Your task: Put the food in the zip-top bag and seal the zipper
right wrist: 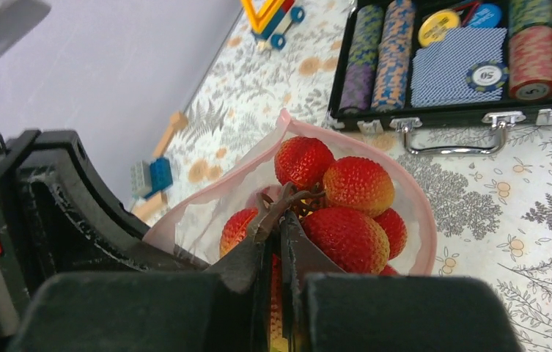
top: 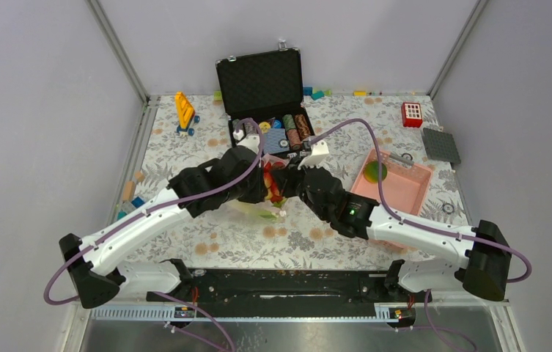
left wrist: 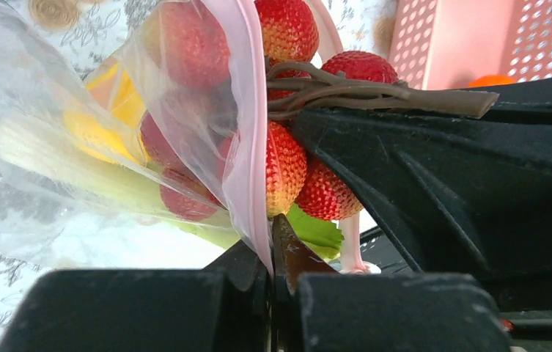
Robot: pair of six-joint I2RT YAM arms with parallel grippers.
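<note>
The left arm [top: 141, 220] and right arm [top: 419, 229] share glossy white shells between bulky matte-black joints, with black bases. A purple cable [top: 364, 125] loops along each. A white block [top: 319, 150] sits at each wrist. A green light [top: 351, 212] glows on the right forearm. The left gripper [left wrist: 273, 249] has dull black fingers [left wrist: 243, 265].

- The left arm [top: 148, 220] stretches from the near-left corner of the worktop [top: 309, 246] toward its middle.
- The right arm [top: 405, 227] reaches in from the near-right corner to the same spot.
- The left gripper [left wrist: 273, 224] is pinched tight on the zipper [left wrist: 247, 147].
- The right gripper [right wrist: 281, 220] is clamped on the stem of the cluster [right wrist: 346, 213].
- The grippers face each other, close together.
</note>
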